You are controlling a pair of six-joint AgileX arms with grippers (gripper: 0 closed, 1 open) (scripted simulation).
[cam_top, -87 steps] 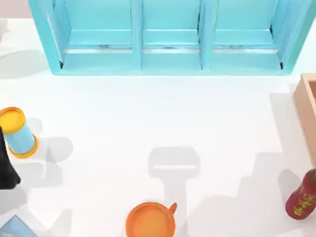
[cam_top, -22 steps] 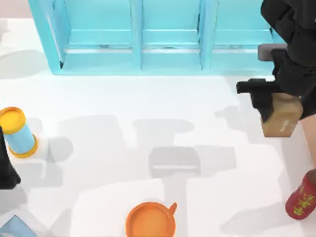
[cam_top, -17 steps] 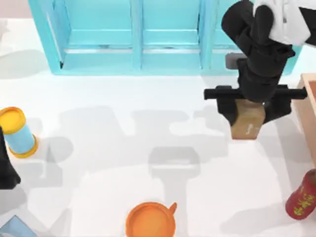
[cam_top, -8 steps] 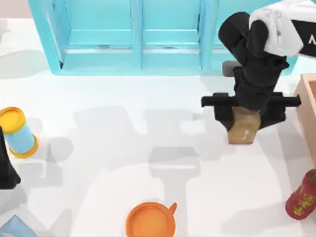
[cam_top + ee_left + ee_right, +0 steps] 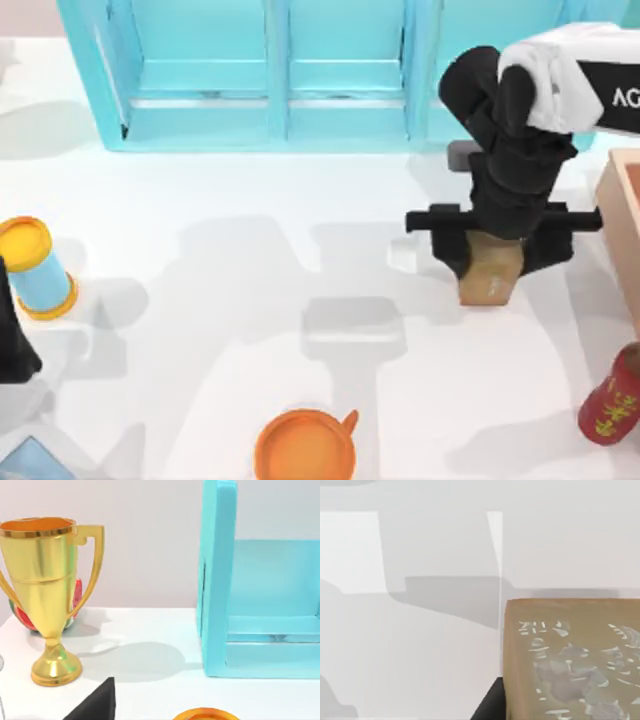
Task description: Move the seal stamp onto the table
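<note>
At the bottom edge of the top view you have an orange cup just left of centre, and a red bottle with yellow characters in the lower right corner. At the lower left edge sits the parked left arm's dark gripper; you cannot tell from the pictures whether its fingers are apart or together. Just above it a blue can with yellow ends stands upright.

Look right of centre in the top view: the right gripper points down with its fingers clamped on the seal stamp, one finger on each side of the tan block. The stamp hangs over bare white table, and its lower end pokes out below the fingers. In the right wrist view the stamp fills the lower right, a pale carved mark on its face; whether it touches the table cannot be told.

A tan wooden box sits at the right edge. Across the top of the frame runs the light blue shelf cabinet. The left wrist view shows a gold trophy at the left and the cabinet's end wall at the right.
</note>
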